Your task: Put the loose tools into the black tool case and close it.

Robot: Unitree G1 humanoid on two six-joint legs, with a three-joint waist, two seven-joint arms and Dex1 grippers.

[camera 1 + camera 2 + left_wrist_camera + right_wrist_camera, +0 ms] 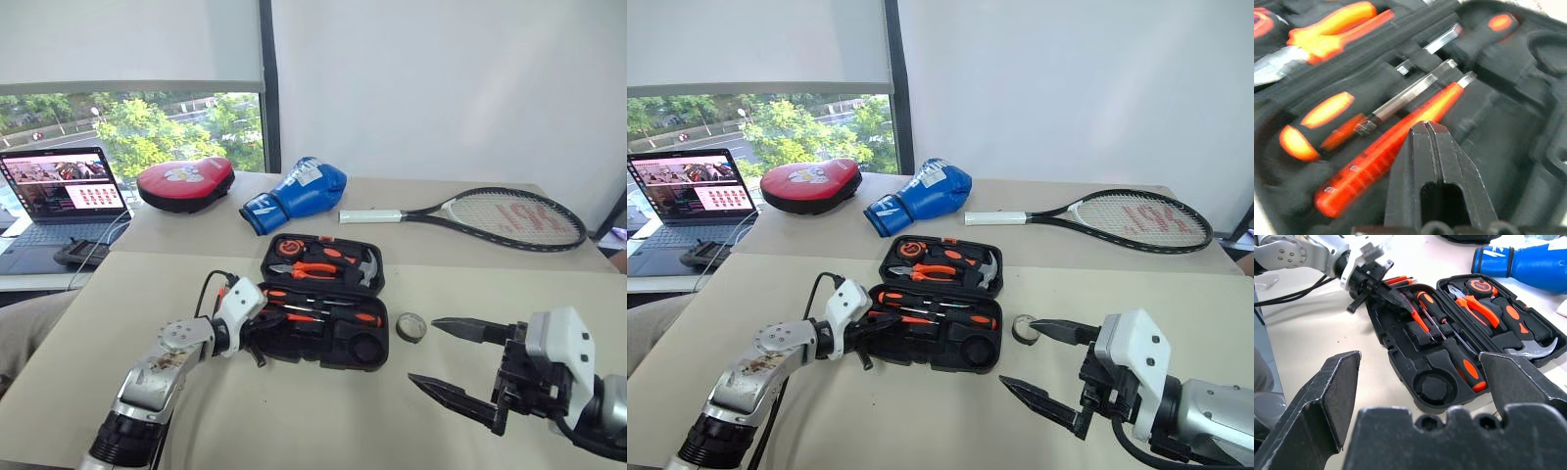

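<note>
Pressing its two black fingers together with nothing between them, the left gripper point(1400, 301) points into the near half of the black tool case point(364, 354), its tip just above the slots at that half's left end. From the left wrist view the closed fingertips point(1426, 128) sit right over the small orange tester screwdriver point(1386, 152), which lies in its slot beside a thin metal shaft; whether they touch it cannot be told. Next to it in the same half lie two orange-and-black handled screwdrivers point(1462, 360), side by side, and at the right end a round recess point(1436, 389) stands empty. The case lies open and flat on the beige table point(294, 421), its far half holding the orange-handled pliers point(312, 271), a round tape measure point(289, 248) and a small hammer point(367, 264). Just right of the case, on the table, lies the small tape roll point(411, 327), apart from the case edge. The right gripper point(460, 364) hovers above the table near that roll with its fingers spread wide and holding nothing, pointing toward the case. Farther back lie a blue boxing glove point(299, 193), a red oval pad point(186, 182) and a tennis racket point(500, 215); a laptop point(64, 191) sits open at the far left.
</note>
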